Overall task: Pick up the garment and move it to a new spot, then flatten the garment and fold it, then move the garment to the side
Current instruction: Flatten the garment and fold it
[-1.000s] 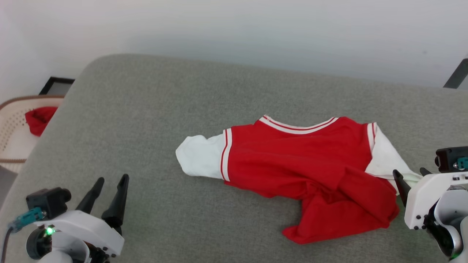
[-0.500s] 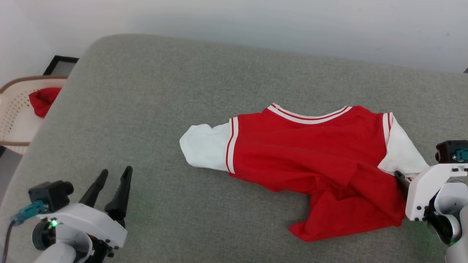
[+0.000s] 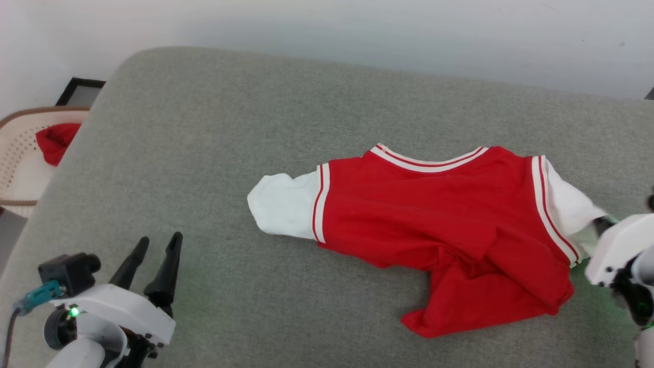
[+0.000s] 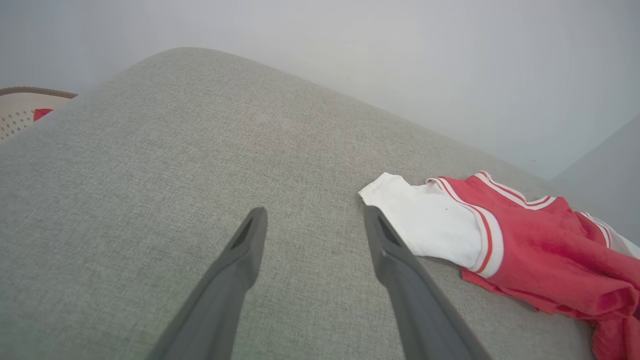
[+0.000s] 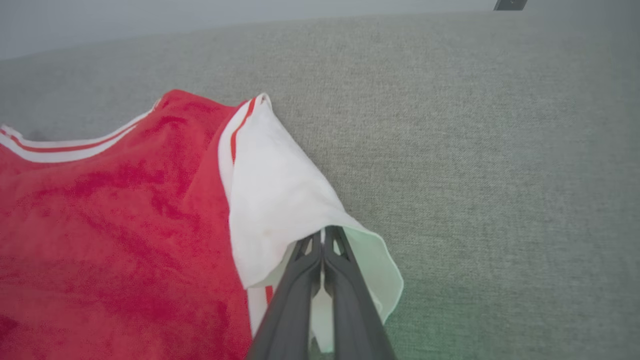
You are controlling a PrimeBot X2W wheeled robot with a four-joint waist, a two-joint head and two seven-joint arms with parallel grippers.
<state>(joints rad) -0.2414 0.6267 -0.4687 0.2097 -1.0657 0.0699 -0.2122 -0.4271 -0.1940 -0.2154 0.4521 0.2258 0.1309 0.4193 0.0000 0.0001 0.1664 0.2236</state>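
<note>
The garment, a red jersey with white sleeves and striped trim, lies rumpled on the grey cushion, its lower part bunched toward the front right. My right gripper is shut on the edge of its right white sleeve, which is slightly lifted; in the head view that gripper sits at the far right edge. My left gripper hovers open at the lower left, well short of the left white sleeve; in the left wrist view its fingers stand apart over bare cushion.
A white perforated basket holding a small red cloth bundle stands off the cushion's left edge, beside a dark frame on the floor. A pale wall runs behind the cushion. Bare cushion surrounds the jersey.
My right gripper has shut on the right sleeve. The left gripper stays put. The camera tilted slightly.
</note>
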